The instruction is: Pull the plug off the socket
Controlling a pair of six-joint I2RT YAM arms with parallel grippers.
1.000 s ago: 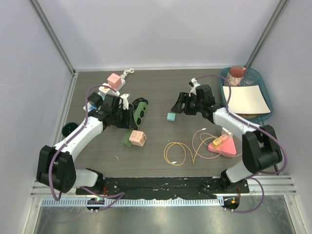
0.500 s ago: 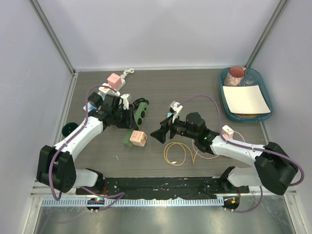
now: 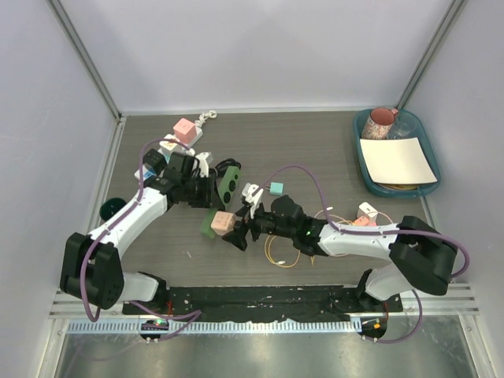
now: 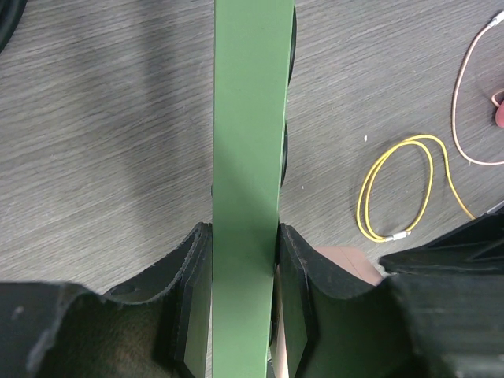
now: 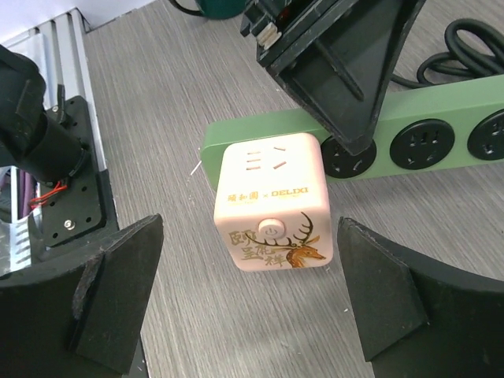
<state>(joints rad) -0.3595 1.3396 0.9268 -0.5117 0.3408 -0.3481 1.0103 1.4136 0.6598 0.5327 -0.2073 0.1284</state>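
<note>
A green power strip (image 3: 227,182) lies at the table's left centre. A pink cube plug (image 3: 223,222) with a deer print sits plugged into its near end. My left gripper (image 3: 206,194) is shut on the strip's sides, and the left wrist view shows the strip (image 4: 248,157) pinched between its pads (image 4: 242,236). My right gripper (image 3: 239,229) is open, just right of the cube. In the right wrist view the cube (image 5: 270,213) sits between the spread fingers (image 5: 250,236) without touching them. The strip (image 5: 441,134) runs behind it.
A yellow cable loop (image 3: 282,248) and a thin pink cable lie under the right arm. A small teal adapter (image 3: 276,189) sits mid-table. A second pink cube (image 3: 184,130) on a white strip is at back left. A teal tray (image 3: 429,169) with a mug (image 3: 381,121) stands at back right.
My right arm has swung from the right side across to the left and now has its open fingers around the pink cube plug. The left arm and green strip have not moved.
</note>
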